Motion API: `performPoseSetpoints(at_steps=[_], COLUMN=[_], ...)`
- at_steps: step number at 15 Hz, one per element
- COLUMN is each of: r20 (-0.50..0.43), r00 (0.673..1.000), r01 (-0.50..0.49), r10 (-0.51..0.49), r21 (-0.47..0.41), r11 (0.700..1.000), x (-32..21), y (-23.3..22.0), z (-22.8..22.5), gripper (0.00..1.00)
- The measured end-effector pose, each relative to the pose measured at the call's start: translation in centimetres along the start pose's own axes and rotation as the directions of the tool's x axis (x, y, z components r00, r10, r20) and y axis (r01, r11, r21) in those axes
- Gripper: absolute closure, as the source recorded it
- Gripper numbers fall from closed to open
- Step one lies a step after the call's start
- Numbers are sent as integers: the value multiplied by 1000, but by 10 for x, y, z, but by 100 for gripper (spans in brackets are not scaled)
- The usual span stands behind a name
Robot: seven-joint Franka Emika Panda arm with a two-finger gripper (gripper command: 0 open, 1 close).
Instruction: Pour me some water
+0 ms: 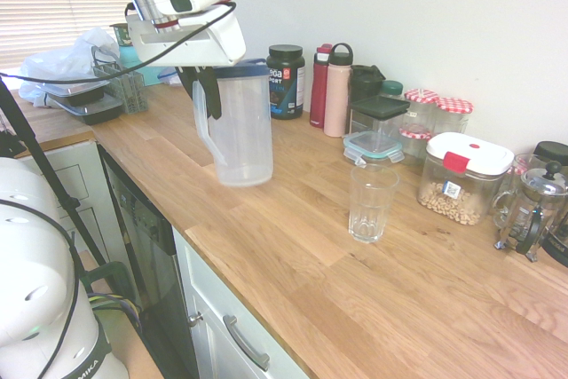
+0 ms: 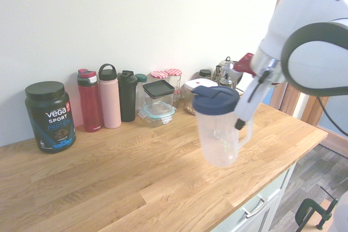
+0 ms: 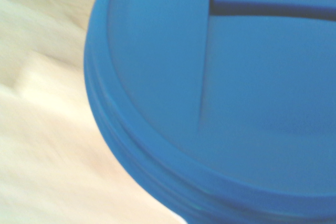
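Clear plastic jug (image 1: 240,130), round blue lid, seemingly empty, hangs clamped in the gripper (image 1: 206,95).

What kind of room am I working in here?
Most likely a kitchen: a long wooden countertop over white drawers, a French press, and food jars against the wall.

Pretty standard kitchen: a long wooden countertop (image 1: 426,308) made of oak-looking staves runs along a plain white wall (image 2: 136,20), with white drawer fronts (image 1: 226,326) and metal handles underneath, plus a dark appliance front set under the counter. There's a window with slatted blinds (image 1: 53,15) at the far end letting in bright daylight, and on the other side a wood-framed doorway (image 2: 285,4) with grey wood-look flooring (image 2: 304,177) below it.
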State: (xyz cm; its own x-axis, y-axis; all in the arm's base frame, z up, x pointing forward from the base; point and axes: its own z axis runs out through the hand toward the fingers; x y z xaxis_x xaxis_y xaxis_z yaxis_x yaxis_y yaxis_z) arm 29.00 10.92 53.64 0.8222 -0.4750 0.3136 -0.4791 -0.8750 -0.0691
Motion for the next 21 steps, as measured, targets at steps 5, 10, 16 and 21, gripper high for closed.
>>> performPoseSetpoints(at_steps=[5,10,16,21], r20=[38,58,62,37], r00=[999,997,986,976], r01=[-23,-62,-155,-219], r10=[22,60,153,217], r21=[23,42,43,73], r11=[999,997,987,973], x=[42,46,23,5], y=[-76,-97,-103,-121], z=[28,46,68,68], gripper=[100,100,100,100])
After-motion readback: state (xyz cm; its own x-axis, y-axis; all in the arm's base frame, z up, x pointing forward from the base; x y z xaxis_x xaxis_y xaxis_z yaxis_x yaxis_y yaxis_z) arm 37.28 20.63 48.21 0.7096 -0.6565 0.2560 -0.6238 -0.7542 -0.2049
